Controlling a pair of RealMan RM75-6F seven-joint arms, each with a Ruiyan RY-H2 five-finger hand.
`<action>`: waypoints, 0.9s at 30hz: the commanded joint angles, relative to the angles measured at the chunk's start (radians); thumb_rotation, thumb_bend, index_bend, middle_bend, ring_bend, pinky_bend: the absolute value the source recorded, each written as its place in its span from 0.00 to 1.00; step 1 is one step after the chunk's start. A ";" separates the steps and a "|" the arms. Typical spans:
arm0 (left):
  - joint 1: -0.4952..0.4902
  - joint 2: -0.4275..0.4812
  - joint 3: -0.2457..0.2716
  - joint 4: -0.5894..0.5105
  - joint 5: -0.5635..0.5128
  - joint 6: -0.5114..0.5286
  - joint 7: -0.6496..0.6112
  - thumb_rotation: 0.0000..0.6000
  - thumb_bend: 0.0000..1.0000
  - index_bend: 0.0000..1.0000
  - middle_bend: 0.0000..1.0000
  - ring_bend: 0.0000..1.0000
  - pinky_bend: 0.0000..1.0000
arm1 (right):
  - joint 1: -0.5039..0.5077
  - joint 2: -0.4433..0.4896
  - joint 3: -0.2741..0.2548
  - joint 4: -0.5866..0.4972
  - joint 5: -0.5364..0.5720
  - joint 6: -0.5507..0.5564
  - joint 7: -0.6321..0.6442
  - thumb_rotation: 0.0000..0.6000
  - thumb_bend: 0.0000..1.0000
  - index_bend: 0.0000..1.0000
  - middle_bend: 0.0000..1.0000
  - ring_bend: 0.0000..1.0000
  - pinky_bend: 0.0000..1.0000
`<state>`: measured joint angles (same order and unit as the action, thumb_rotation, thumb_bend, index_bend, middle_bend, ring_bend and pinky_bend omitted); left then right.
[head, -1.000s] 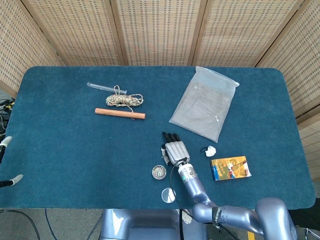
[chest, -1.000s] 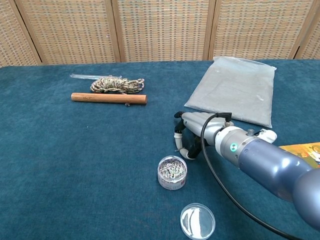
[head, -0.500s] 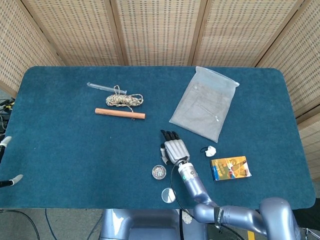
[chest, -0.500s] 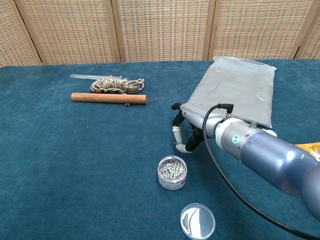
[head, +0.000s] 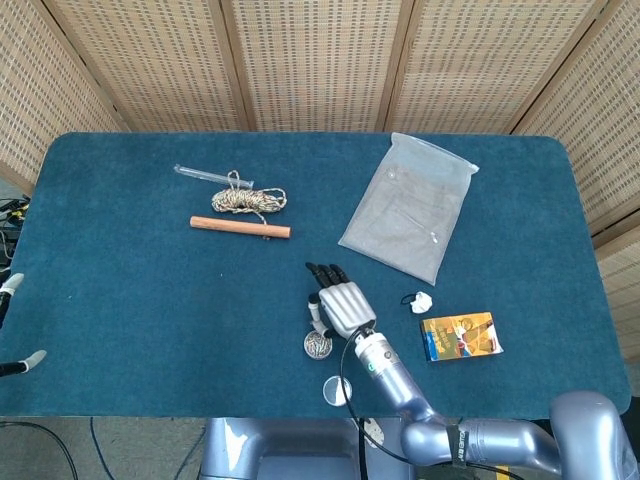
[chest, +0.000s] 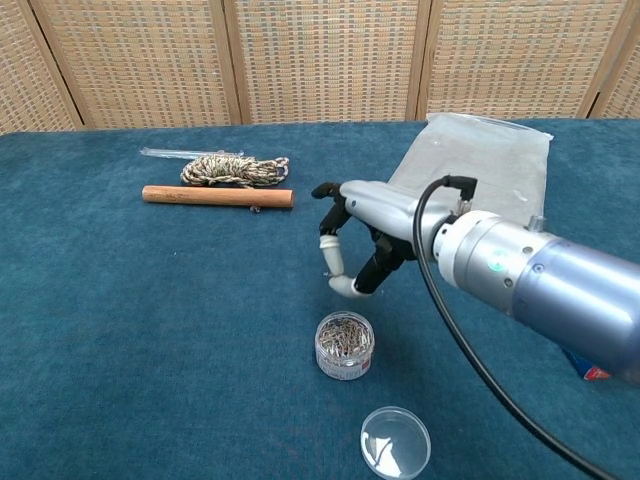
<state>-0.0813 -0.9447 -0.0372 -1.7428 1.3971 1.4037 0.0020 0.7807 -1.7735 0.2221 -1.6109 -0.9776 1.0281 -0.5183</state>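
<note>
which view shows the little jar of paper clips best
The chest view: the jar of paper clips stands unobstructed, its clear wall and contents visible, below the right hand. The head view shows the jar only as a tiny disc beside the hand.

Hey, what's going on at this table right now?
The right robot hand hangs above the blue table, over a small jar of paper clips, its thumb and finger pinched together. The jar's clear lid lies off, nearer the front edge. Farther back lie a wooden stick, a coil of rope and a clear tube; a grey bag, a white clip and a yellow packet lie to the right. The left robot hand shows only its fingertips, at the far left edge.
</note>
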 joint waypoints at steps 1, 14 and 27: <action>0.000 0.000 0.000 -0.001 0.001 0.001 0.001 1.00 0.00 0.00 0.00 0.00 0.00 | 0.000 0.000 -0.027 -0.030 -0.013 -0.001 -0.016 1.00 0.36 0.67 0.00 0.00 0.01; -0.002 0.002 -0.003 0.006 -0.009 -0.007 -0.010 1.00 0.00 0.00 0.00 0.00 0.00 | 0.014 -0.049 -0.057 0.002 -0.019 -0.011 -0.031 1.00 0.36 0.67 0.00 0.00 0.01; -0.001 0.004 -0.002 0.001 -0.006 -0.004 -0.012 1.00 0.00 0.00 0.00 0.00 0.00 | 0.002 -0.023 -0.078 0.011 -0.012 -0.013 -0.034 1.00 0.36 0.67 0.00 0.00 0.01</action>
<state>-0.0821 -0.9407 -0.0397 -1.7419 1.3906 1.4000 -0.0099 0.7836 -1.7967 0.1451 -1.6003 -0.9898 1.0156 -0.5520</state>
